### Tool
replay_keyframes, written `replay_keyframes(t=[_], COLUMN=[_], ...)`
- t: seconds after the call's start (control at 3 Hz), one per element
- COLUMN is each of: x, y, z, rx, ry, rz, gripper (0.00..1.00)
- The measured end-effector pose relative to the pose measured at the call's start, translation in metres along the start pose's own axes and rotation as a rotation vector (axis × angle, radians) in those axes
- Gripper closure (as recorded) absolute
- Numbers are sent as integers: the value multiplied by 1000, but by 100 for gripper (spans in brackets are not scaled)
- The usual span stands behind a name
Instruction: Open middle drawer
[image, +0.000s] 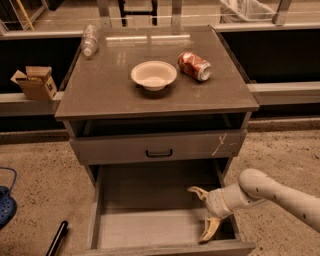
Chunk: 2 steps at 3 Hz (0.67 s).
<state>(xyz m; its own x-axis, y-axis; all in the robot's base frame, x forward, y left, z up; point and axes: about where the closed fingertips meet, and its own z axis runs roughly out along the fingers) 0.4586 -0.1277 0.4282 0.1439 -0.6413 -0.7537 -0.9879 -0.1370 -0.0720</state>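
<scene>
The middle drawer (160, 205) is pulled far out of the grey cabinet (100, 100), and its inside is bare. Its front (165, 248) lies along the bottom edge of the view and its handle does not show. My gripper (197, 215) reaches in from the right on a white arm (270, 192) and sits inside the drawer's right front corner. Its fingers are spread and open, holding nothing. The lower fingertip (206, 234) is just behind the drawer front. Above it, the grey drawer with a pale scratch (160, 147) is shut.
On the cabinet top stand a white bowl (153, 75), a red soda can (195, 66) on its side and a lying water bottle (90, 40). A cardboard box (35, 82) sits on a ledge at left. A black rod (57, 237) and a blue object (6, 205) lie on the floor.
</scene>
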Motion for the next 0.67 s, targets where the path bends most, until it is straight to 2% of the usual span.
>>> replay_keyframes(t=[0.33,0.67], x=[-26,-30], y=[-3,-4], z=[-17,-21], rx=[15,18], ry=[11,16], rz=[-23,-29], gripper=[0,0])
